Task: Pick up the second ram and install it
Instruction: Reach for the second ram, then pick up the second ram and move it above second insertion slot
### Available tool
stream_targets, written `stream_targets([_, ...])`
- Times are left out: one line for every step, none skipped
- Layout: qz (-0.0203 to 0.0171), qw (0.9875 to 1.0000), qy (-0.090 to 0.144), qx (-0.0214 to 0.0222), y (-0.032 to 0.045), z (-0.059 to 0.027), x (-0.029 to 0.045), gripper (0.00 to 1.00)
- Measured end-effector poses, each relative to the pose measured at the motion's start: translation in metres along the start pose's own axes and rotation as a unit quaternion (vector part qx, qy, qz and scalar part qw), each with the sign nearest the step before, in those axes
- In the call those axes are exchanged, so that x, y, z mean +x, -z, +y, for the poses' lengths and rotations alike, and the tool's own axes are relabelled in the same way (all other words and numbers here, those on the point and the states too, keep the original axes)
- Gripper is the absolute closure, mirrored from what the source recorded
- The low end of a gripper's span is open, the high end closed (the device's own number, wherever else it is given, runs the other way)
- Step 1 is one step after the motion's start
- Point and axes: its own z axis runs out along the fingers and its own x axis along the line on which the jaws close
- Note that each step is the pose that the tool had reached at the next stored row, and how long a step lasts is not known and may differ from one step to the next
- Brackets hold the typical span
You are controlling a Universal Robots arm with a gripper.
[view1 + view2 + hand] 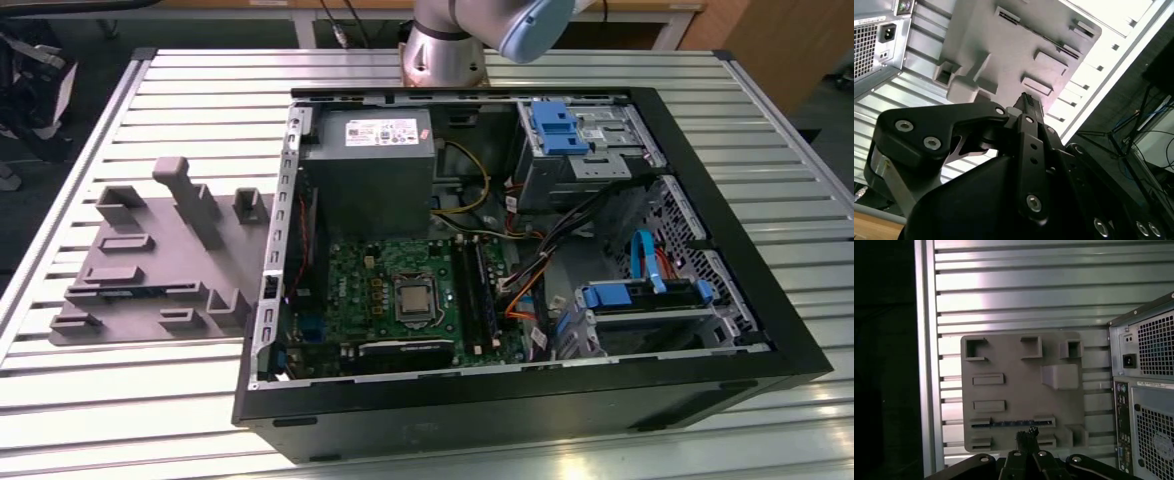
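Observation:
The second ram [1009, 423] is a thin dark strip standing on its long edge between two low blocks of the grey fixture plate [1019, 390]; in the exterior view the ram [134, 293] lies near the plate's front. My gripper [1027, 433] hangs well above the plate, fingertips pressed together with nothing between them, lined up close to the ram's near side. In the second wrist view the gripper [1028, 101] points down at the same plate [1004, 45]. The open computer case [747, 330] holds the motherboard [387, 290] with its long black slots [475, 290].
The case stands on a slatted metal table [534, 65], to the exterior view's right of the fixture plate. Tall grey blocks [187, 195] rise from the plate's far side. The arm's base [441, 50] sits behind the case. The table edge [926, 365] runs beside the plate.

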Motion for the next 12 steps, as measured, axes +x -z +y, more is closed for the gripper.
stream_targets([0.0,1.0,0.0,0.0,0.0,-0.0004,0.0031,0.89])
stream_targets([0.0,1.0,0.0,0.0,-0.0001,-0.0006,0.0057,0.89])
stream_targets([0.0,1.0,0.0,0.0,0.0,-0.0009,0.0085,0.89])
stream_targets([0.0,1.0,0.0,0.0,0.0,-0.0012,0.011,0.89])
stream_targets([0.0,1.0,0.0,0.0,0.0,-0.0014,0.013,0.89])
stream_targets([0.0,1.0,0.0,0.0,-0.0001,-0.0014,0.0139,0.89])
stream_targets([0.0,1.0,0.0,0.0,-0.0001,-0.0015,0.0141,0.89])
stream_targets([0.0,1.0,0.0,0.0,-0.0001,-0.0015,0.0145,0.89])
stream_targets([0.0,1.0,0.0,0.0,-0.0001,-0.0015,0.0148,0.89])
stream_targets([0.0,1.0,0.0,0.0,-0.0001,-0.0015,0.0148,0.89])
stream_targets([0.0,1.0,0.0,0.0,-0.0001,-0.0015,0.0149,0.89])
stream_targets([0.0,1.0,0.0,0.0,-0.0001,-0.0015,0.0149,0.89])
